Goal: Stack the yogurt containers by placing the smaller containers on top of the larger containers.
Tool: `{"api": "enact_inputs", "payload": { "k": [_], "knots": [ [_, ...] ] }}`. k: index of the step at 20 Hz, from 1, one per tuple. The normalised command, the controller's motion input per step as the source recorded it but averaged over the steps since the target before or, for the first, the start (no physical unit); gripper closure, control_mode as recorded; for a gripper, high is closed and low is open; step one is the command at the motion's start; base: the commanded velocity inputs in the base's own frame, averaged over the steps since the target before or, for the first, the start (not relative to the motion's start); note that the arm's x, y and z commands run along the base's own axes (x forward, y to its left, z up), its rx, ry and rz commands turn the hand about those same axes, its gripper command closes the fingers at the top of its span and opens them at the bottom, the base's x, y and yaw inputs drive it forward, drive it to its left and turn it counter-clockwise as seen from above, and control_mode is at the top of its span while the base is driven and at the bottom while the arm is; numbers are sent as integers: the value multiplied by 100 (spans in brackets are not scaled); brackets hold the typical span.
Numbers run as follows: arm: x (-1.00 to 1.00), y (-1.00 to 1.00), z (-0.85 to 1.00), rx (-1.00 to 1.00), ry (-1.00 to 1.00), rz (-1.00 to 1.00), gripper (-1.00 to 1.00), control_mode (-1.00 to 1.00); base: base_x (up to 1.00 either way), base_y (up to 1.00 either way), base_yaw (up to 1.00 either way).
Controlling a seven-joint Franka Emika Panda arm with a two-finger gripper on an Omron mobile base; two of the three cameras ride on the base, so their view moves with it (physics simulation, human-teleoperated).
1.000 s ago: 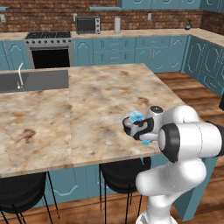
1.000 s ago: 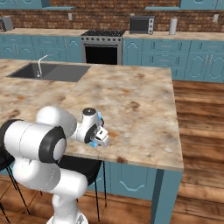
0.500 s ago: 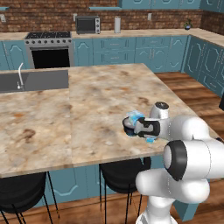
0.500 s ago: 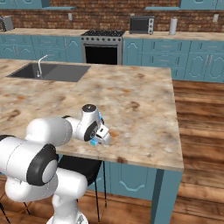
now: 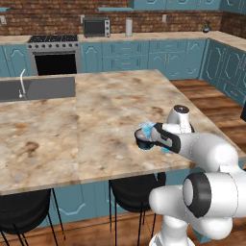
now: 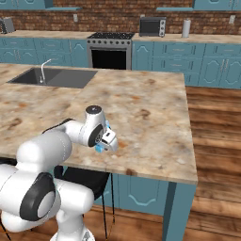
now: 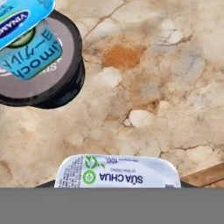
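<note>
A squat dark tub [image 7: 48, 83] with a pale grey top, the larger container, stands on the marble counter [image 5: 96, 120]. One light-blue smaller container [image 7: 26, 48] rests on top of it, leaning a little. In the left base view the same tub [image 5: 142, 142] and its cup [image 5: 145, 128] sit near the counter's front right. My gripper [image 7: 117, 183] is just right of the tub and shut on a second smaller container [image 7: 118, 173], whose white printed lid faces the hand camera. That held cup [image 5: 166, 149] shows as a blue patch under the hand [image 5: 163, 144], and it also peeks out as a blue cup [image 6: 99, 148] below the gripper [image 6: 104, 143].
The counter's front edge [image 5: 120, 172] runs close below the tub, with black stools [image 5: 137, 190] tucked under it. A sink [image 5: 38, 89] with a faucet is set in the far left of the counter. Stove and cabinets line the back wall.
The arm's elbow and upper links have swung lower and to the side. The hand with its blue cup has stayed beside the tub, shifting only slightly.
</note>
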Motion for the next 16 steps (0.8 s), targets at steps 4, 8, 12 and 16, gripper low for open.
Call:
{"api": "enact_inputs", "payload": {
  "k": [4,8,12,16],
  "knots": [
    [-3,0,35,0,0,0,100,-100,0,0,0],
    [0,0,42,0,0,0,100,-100,0,0,0],
    [0,0,47,0,0,0,100,-100,0,0,0],
    [0,0,43,0,0,0,100,-100,0,0,0]
  ]
}}
